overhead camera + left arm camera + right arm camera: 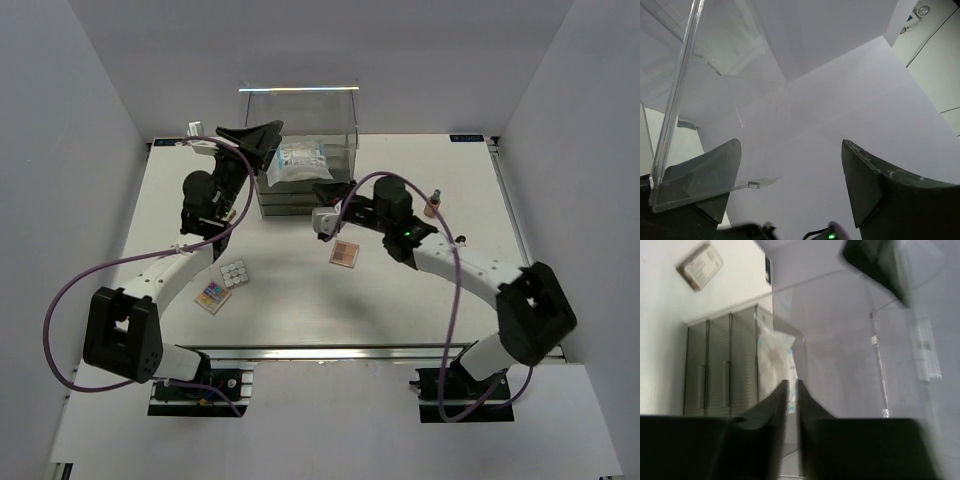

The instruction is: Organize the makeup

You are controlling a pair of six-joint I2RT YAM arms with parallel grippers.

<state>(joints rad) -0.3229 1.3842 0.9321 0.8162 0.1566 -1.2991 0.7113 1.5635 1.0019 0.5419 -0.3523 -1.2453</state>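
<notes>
While the left gripper [790, 145], jaws wide, rests against the box [300, 88], the right gripper [792, 382], jaws narrowly parted and empty, should withdraw straight, clear of the packet [775, 355].

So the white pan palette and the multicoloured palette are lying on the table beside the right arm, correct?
Not the right arm. The white pan palette and the multicoloured palette are lying on the table beside the left arm, as the top external view shows.
</notes>
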